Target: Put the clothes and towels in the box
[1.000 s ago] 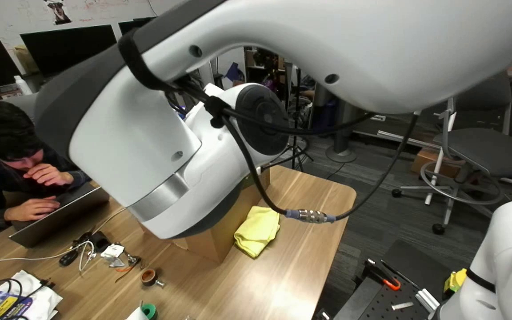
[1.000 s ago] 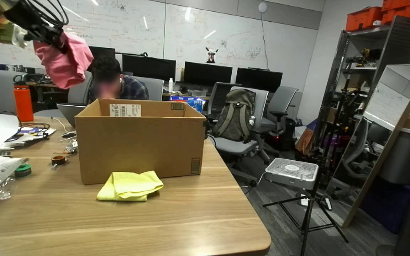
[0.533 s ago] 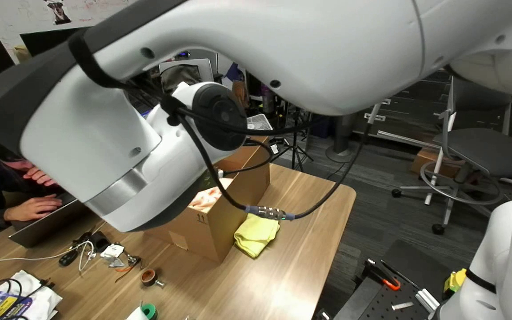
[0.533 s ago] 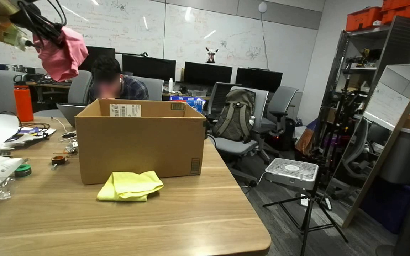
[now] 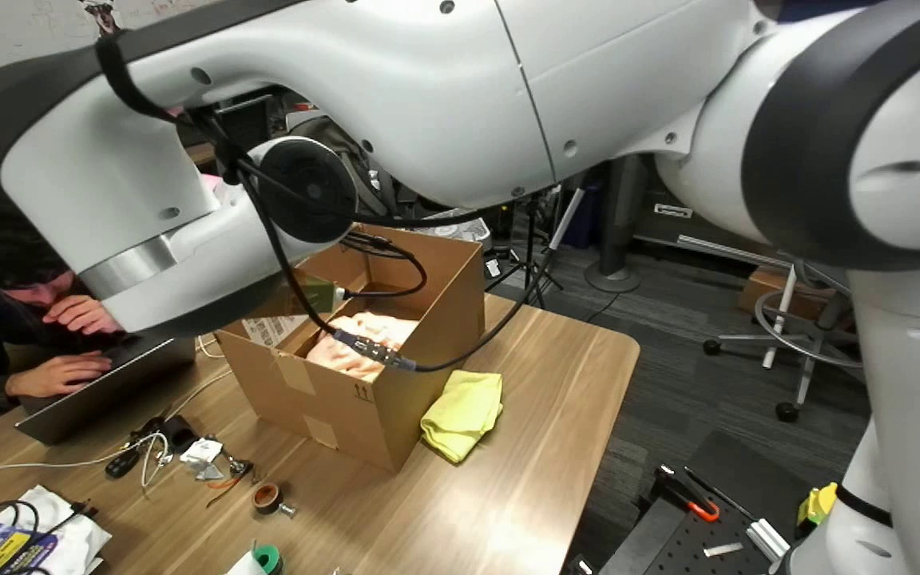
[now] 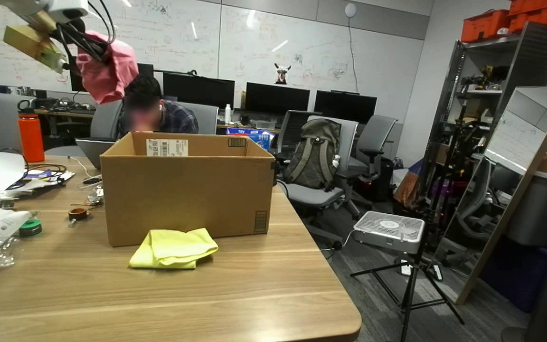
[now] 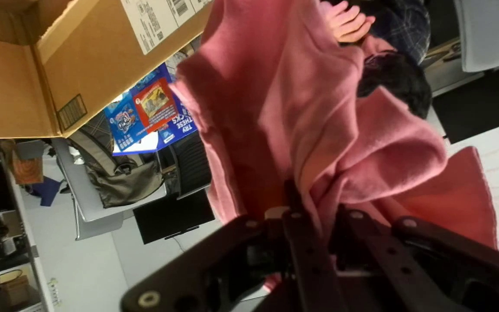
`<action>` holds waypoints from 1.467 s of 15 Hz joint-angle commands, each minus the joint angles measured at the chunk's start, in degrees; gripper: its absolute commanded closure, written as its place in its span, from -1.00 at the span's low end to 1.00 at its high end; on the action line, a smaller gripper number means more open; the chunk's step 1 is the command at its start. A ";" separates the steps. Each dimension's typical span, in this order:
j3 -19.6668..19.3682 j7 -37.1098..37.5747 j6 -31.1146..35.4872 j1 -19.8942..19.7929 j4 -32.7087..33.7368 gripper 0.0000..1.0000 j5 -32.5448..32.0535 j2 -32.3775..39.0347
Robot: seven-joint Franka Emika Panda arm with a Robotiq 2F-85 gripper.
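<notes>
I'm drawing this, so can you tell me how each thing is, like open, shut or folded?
Pincer: shut on the pink cloth
Pink cloth: bunched, hanging in the air
Box: upright, top open
Peach cloth: crumpled, inside the box
Yellow cloth: folded, beside the box
Laptop: open
Orange bottle: standing upright

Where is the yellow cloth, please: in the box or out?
Out: both exterior views show the yellow cloth on the table, beside the box.
</notes>
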 commanded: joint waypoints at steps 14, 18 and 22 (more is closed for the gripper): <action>1.52 -28.49 7.99 -5.48 23.78 -0.81 19.54 6.47; 4.28 -38.68 12.30 -9.87 21.75 -1.00 27.79 4.74; 6.06 -45.91 13.50 -15.58 17.93 -1.00 33.89 1.27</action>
